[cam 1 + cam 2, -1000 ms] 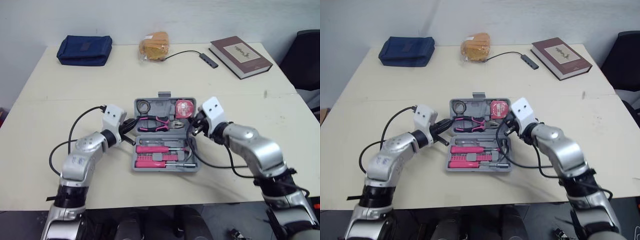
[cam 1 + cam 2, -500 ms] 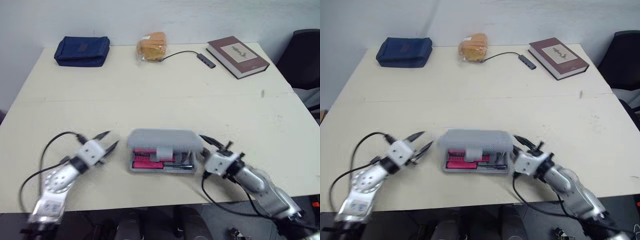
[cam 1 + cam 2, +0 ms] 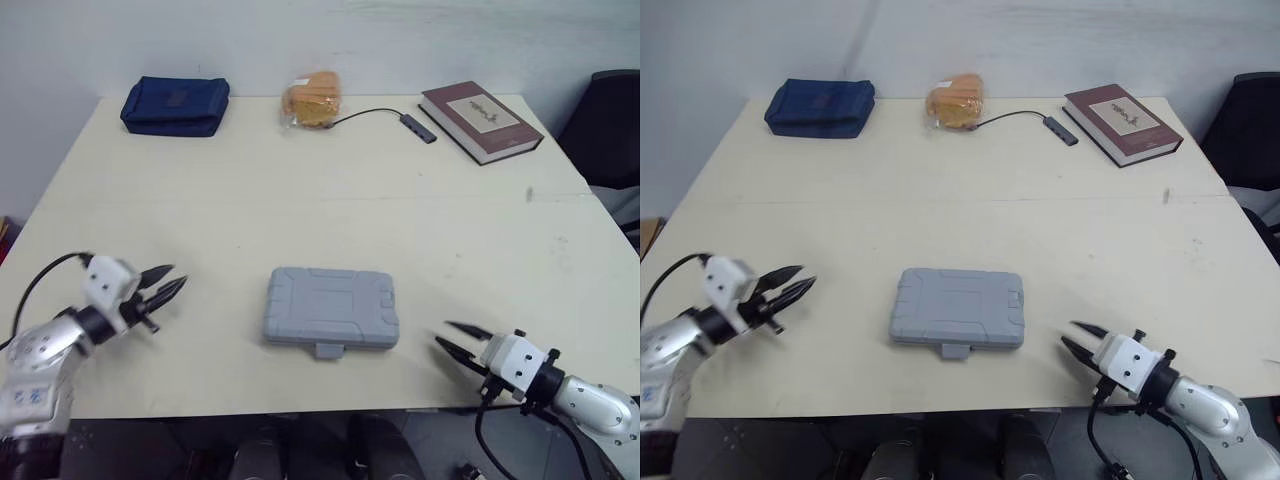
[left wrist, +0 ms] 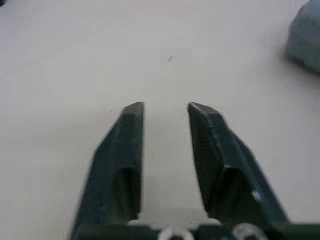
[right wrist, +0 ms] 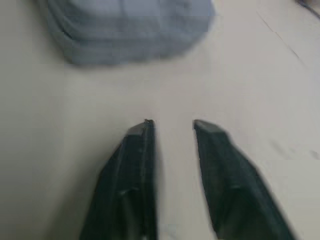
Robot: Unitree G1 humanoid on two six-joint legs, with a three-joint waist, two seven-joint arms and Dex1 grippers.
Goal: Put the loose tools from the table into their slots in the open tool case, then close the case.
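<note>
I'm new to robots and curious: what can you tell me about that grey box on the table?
The grey case looks like moulded plastic: a rounded rectangle, ribbed on top. It is shut and lies flat on the table near its front edge, a small tab jutting from its near side. The left hand and right hand flank it, open, not touching.
</note>
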